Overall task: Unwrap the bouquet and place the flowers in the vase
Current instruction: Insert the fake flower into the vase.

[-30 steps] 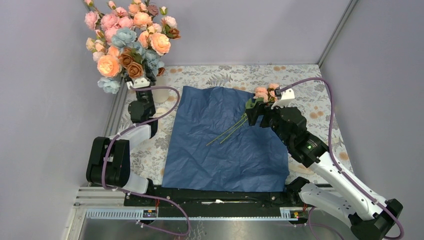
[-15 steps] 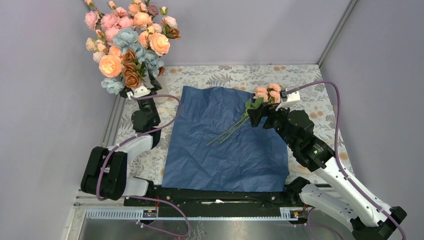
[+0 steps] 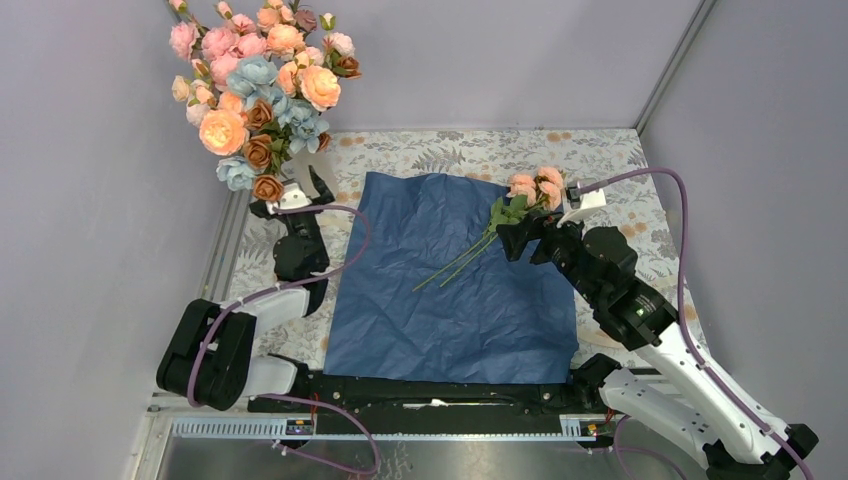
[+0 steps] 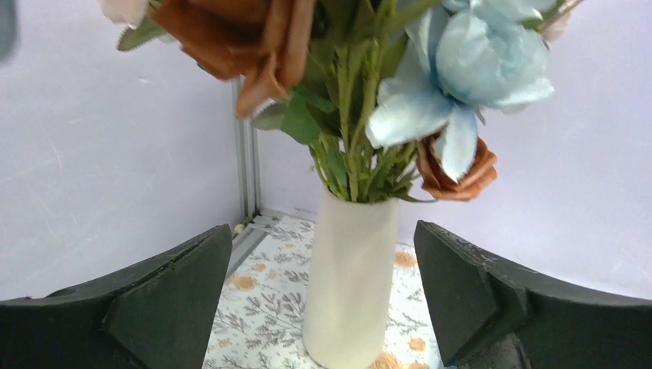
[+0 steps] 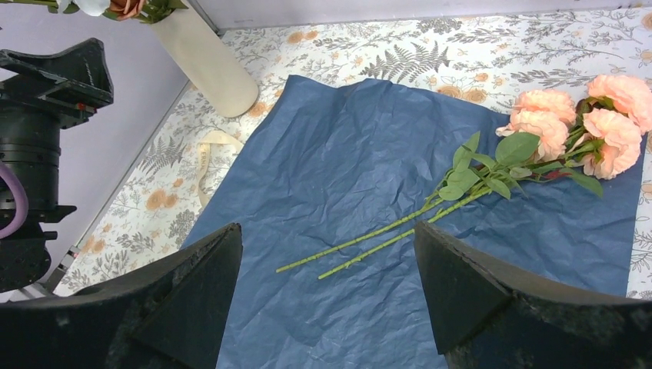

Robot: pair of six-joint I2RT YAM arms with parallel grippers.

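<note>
At far left the vase [image 4: 350, 280] holds most of the flowers [image 3: 255, 90]. The left gripper [image 3: 292, 192] is released, its jaws wide on either side of the vase and clear of it. The load looks top-heavy, so a brush from a finger on pulling away could tip it. To the right, a few peach roses [image 5: 573, 127] lie on the spread paper [image 3: 450, 290] under the right gripper [image 3: 520, 238], which is empty and open. Their thin stems lie flat, so a low pinch could catch the paper too.

Pale lilac walls [image 3: 480, 60], aluminium corner post [image 3: 679, 60], fern-and-flower patterned tabletop [image 3: 450, 150], even light
</note>
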